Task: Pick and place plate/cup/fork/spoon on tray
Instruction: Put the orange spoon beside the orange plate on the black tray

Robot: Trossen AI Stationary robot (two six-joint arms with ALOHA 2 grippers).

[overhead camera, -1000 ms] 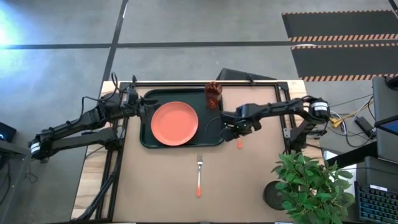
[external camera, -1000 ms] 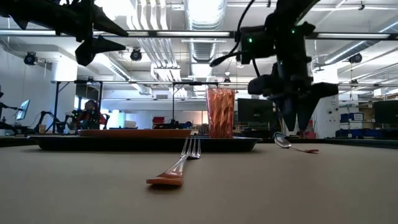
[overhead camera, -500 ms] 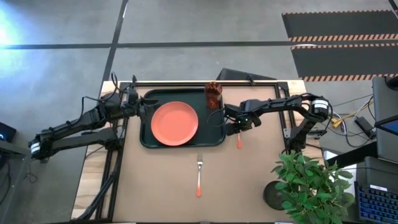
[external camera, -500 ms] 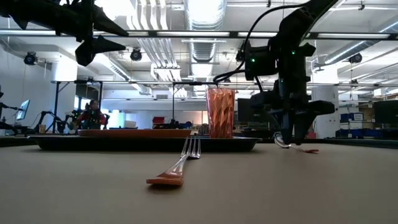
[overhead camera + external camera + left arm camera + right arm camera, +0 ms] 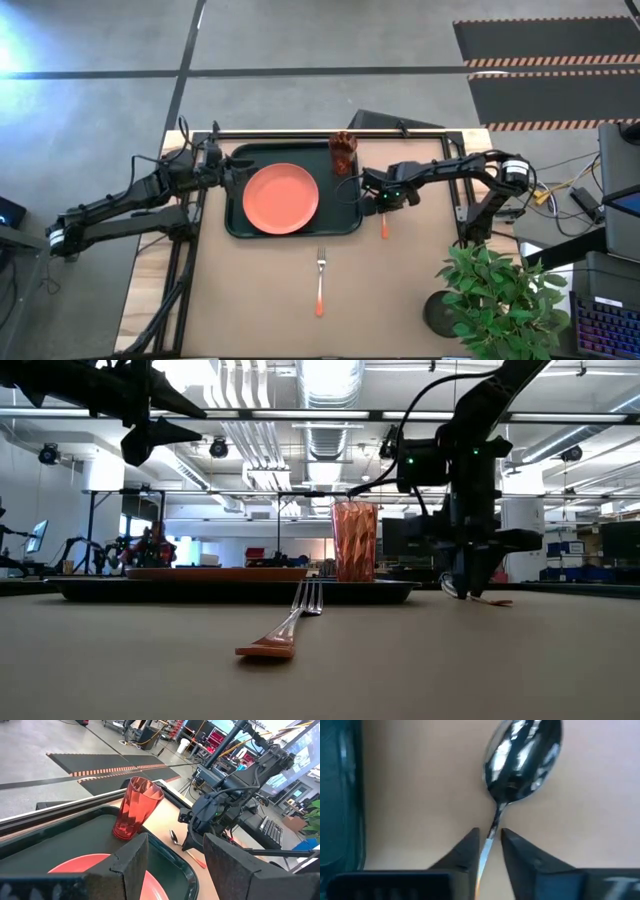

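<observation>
The spoon (image 5: 383, 228) lies flat on the table just right of the dark tray (image 5: 232, 218), its silver bowl (image 5: 522, 757) toward the far edge. My right gripper (image 5: 490, 834) points down at it, open by a narrow gap, one finger on each side of the spoon's thin neck (image 5: 495, 820) without touching. The coral plate (image 5: 281, 198) lies on the tray, and the reddish cup (image 5: 343, 155) stands at the tray's far right corner. The fork (image 5: 320, 280) lies on the table nearer the front. My left gripper (image 5: 172, 865) is open and empty above the tray's left part.
A potted plant (image 5: 495, 300) stands at the near right corner of the table. Bare table lies between the fork and the tray's near rim (image 5: 290, 234). The room behind shows benches and monitors in the low view.
My right gripper has come down onto the spoon, and its fingers have drawn in from a wide gap to a narrow one around the spoon's neck. The spoon has stayed where it was.
</observation>
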